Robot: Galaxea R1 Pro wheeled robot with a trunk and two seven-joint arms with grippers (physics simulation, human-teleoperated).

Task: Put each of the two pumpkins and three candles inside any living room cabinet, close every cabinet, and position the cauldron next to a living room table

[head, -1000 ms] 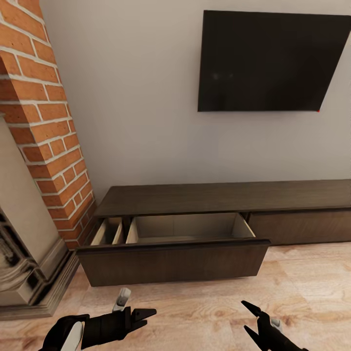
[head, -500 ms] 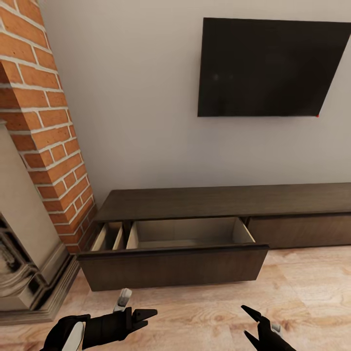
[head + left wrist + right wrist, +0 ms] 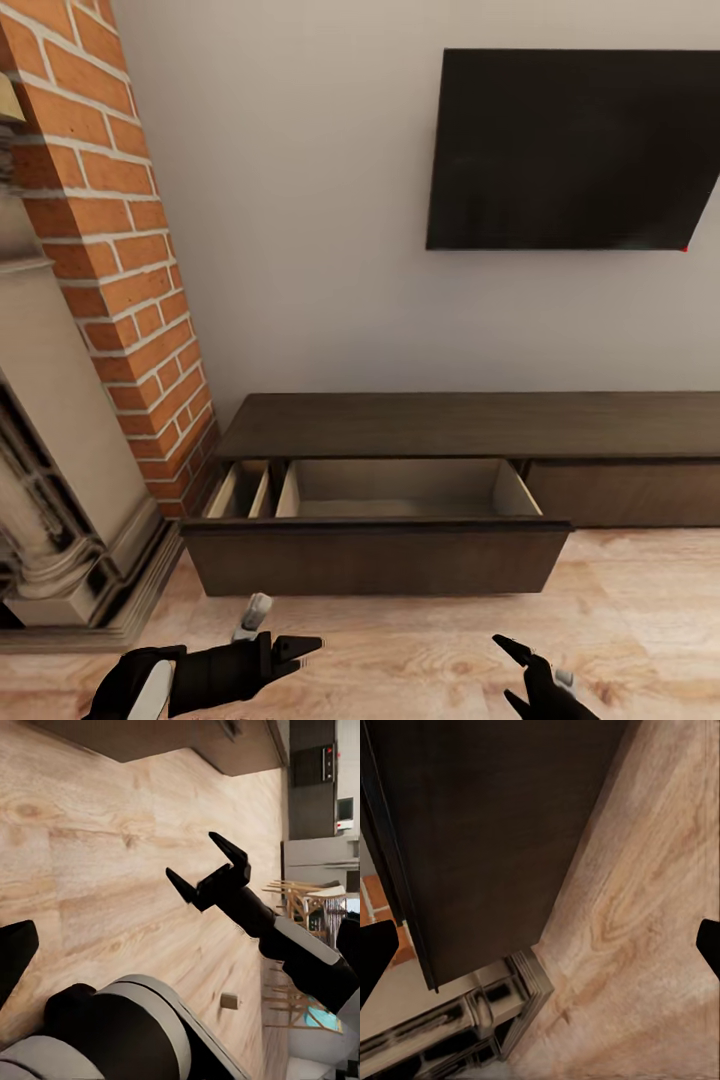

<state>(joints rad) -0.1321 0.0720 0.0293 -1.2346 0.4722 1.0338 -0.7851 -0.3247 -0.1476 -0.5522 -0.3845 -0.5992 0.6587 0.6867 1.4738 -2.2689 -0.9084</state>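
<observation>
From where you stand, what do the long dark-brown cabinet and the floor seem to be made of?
Long dark-brown cabinet: probably wood, matte, with faint grain; its open drawer is lined pale. Light floor: wood planks or laminate, with knots and grain showing.

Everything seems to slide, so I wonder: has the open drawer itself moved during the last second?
No. The drawer sticks out from the cabinet exactly as before; it, the TV and the brick wall shifted together, so the camera moved.
</observation>
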